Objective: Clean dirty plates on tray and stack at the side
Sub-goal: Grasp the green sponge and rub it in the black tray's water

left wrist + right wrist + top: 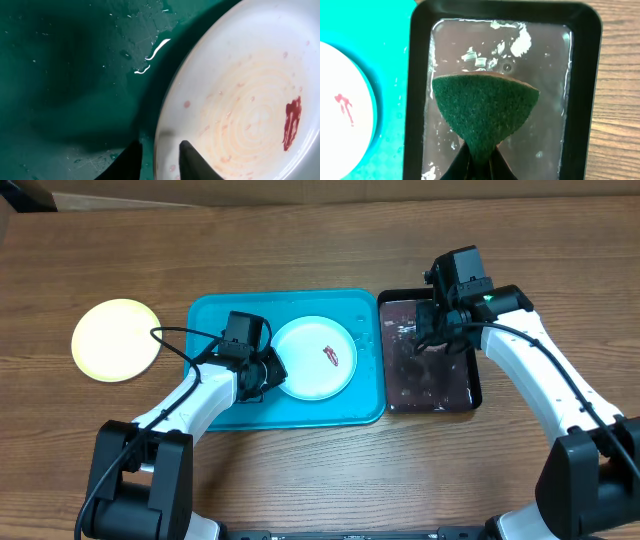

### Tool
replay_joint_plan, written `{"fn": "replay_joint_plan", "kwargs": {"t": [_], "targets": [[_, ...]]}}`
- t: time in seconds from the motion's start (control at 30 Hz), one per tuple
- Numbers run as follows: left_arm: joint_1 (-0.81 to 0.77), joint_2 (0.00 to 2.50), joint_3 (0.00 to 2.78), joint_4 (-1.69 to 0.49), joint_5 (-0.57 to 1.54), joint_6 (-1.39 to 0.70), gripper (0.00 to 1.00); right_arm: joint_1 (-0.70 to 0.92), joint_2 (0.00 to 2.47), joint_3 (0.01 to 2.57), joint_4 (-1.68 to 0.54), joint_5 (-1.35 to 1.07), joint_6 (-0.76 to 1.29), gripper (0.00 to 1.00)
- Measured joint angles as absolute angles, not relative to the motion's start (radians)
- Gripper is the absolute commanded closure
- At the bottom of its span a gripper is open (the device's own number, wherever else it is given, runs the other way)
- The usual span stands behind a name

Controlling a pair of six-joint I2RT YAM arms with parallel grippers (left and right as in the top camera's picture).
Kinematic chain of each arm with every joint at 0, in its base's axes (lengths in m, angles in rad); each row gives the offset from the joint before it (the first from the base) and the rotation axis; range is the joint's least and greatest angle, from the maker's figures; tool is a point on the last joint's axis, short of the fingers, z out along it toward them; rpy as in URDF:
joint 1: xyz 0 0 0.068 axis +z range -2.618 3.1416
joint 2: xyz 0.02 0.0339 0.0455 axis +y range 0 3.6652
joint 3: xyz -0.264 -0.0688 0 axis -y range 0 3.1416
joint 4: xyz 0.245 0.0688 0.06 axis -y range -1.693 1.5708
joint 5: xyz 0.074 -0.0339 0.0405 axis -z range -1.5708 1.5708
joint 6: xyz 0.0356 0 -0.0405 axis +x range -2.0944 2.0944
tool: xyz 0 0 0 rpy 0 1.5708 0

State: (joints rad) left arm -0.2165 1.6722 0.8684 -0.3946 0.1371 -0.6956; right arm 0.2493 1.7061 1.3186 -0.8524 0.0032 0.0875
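A white plate [313,357] with a red-brown smear lies in the turquoise tray [215,395]. My left gripper [268,370] is at the plate's left rim. In the left wrist view its fingers [160,160] are close together astride the rim of the plate [240,100], one over the plate and one over the wet tray [60,75]. My right gripper [432,330] hangs over the black tray, shut [479,160] on a green scouring sponge [485,105]. A pale yellow-green plate [115,340] lies on the table at the far left. The pale blue plate is out of view.
The glossy black tray [475,395] stands against the turquoise tray's right side and holds a film of water with white flecks [515,45]. In the right wrist view the white plate's edge [340,125] shows at the left. The rest is bare wooden table.
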Motion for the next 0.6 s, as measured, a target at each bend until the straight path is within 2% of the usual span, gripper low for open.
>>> {"fn": "replay_joint_plan", "kwargs": {"t": [0.23, 0.43, 0.57, 0.6], "targets": [[-0.216, 1.672, 0.868, -0.395, 0.137, -0.695, 0.93, 0.249, 1.707, 1.319, -0.859, 0.003, 0.084, 0.96], [-0.216, 1.672, 0.868, -0.395, 0.136, -0.695, 0.93, 0.249, 1.707, 1.319, -0.86, 0.003, 0.084, 0.96], [-0.216, 1.672, 0.868, -0.392, 0.136, -0.693, 0.83, 0.249, 1.707, 1.319, -0.86, 0.004, 0.083, 0.95], [-0.216, 1.672, 0.868, -0.392, 0.136, -0.688, 0.87, 0.249, 1.707, 1.319, -0.86, 0.003, 0.082, 0.96]]}}
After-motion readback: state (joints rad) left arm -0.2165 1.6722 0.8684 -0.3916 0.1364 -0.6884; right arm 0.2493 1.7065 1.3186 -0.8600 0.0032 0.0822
